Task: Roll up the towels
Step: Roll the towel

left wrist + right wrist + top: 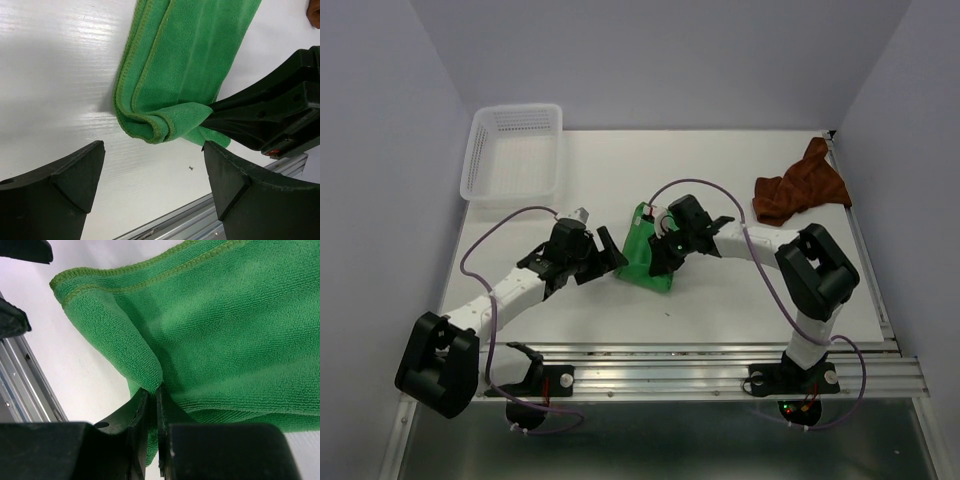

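A white plastic basket with perforated walls sits at the far left corner, well apart from both arms. A crumpled rust-brown towel lies near the far right edge, beyond the right arm's elbow. Thin purple cables arch over each arm. In the left wrist view, the right arm's black fingers cover the near right corner of the folded cloth. A tiny dark speck lies on the bare surface just in front of them.

The surface is a smooth white table with a ribbed aluminium rail along its near edge, where the arm bases are bolted. Plain pale grey walls close it in on three sides.

The green microfibre towel lies at the middle of the table, between the two grippers. It is folded lengthwise into a long layered strip with a stitched hem along its edges. Its near end curls over into a small loop raised off the table.

The right gripper has its jaws closed tight on that loop, with the cloth squeezed into the narrow slit between them. The left gripper hangs just short of the curled end with its jaws spread wide. It grips nothing, and the towel's fold lies beyond the gap.
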